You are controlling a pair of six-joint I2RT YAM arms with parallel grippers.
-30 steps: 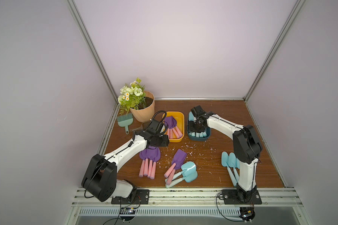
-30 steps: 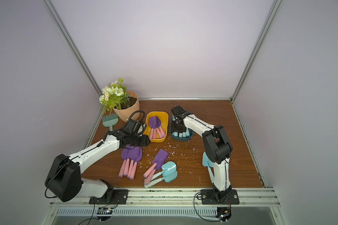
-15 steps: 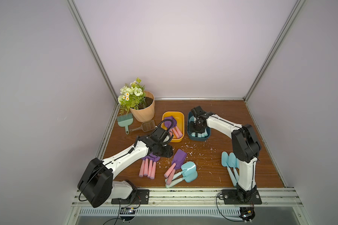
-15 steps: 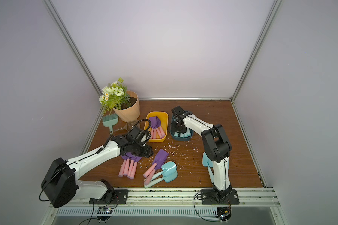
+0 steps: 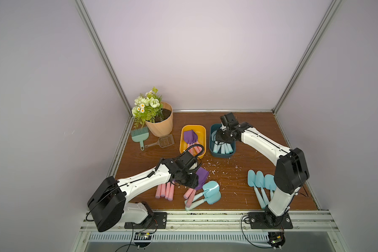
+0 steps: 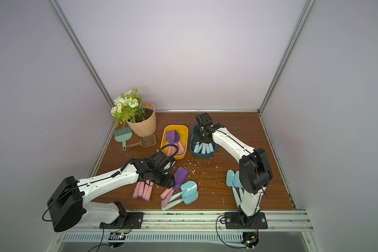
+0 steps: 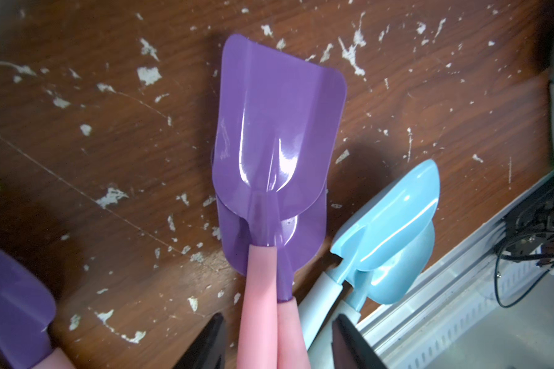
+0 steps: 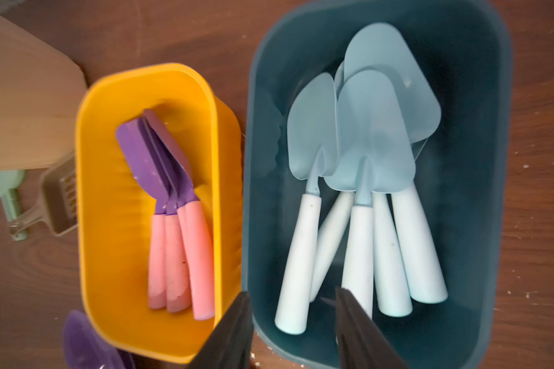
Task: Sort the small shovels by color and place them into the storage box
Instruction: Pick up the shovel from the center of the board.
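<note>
Our left hand (image 7: 279, 316) has swung from the yellow box (image 5: 203, 135) to the front middle of the bench (image 5: 234, 189), jaws wide astride the pink handles of two stacked purple shovels (image 7: 279, 127). Our right hand (image 8: 292, 292) hovers, jaws apart and empty, over light blue shovels (image 8: 365, 134) in the teal box (image 8: 480, 96).

- Soft, even light from above; both top views are sharp, shadows faint.
- White glare streaks the purple shovel blade (image 7: 282, 159).
- Wrist-view edges blur.
</note>
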